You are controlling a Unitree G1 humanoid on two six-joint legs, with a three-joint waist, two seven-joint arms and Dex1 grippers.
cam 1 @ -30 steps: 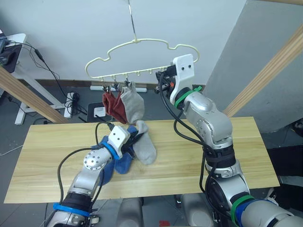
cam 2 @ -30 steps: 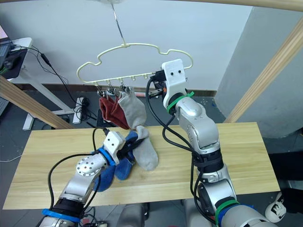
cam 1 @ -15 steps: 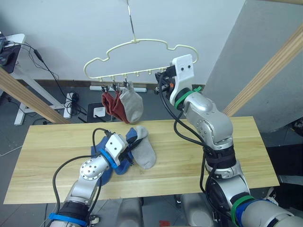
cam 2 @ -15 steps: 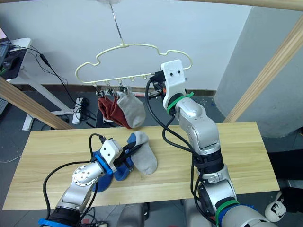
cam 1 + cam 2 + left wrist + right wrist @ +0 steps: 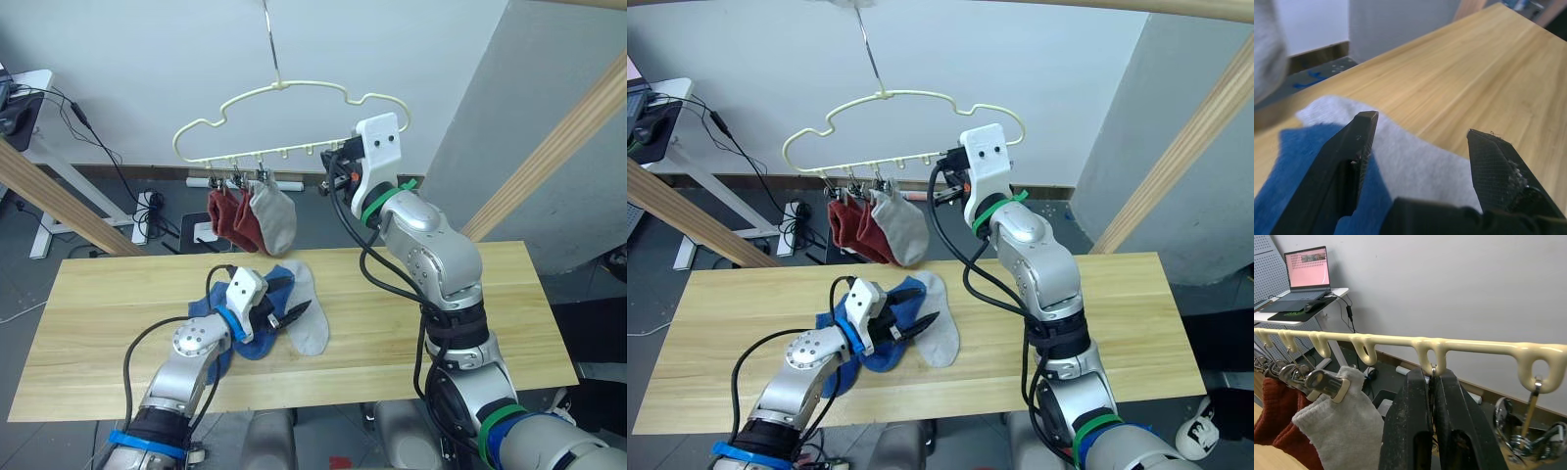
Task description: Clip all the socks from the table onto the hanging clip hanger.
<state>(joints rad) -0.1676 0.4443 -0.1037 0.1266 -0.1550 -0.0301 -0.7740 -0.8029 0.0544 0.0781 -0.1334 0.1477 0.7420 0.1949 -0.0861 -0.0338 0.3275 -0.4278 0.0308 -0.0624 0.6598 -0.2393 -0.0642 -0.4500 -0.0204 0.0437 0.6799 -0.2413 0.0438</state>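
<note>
three socks [image 5: 253, 217] clipped, others [image 5: 310, 318] tabled

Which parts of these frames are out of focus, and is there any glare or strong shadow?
Left wrist view: the left hand is sharp, while the grey sock and blue sock under it are soft. Right wrist view: the hanger is crisp, the laptop slightly soft. Head views: even light, no glare.

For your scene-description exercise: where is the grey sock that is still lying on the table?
In the left eye view the grey sock lies flat near the middle of the table, beside the blue socks, under the open left gripper.
</note>
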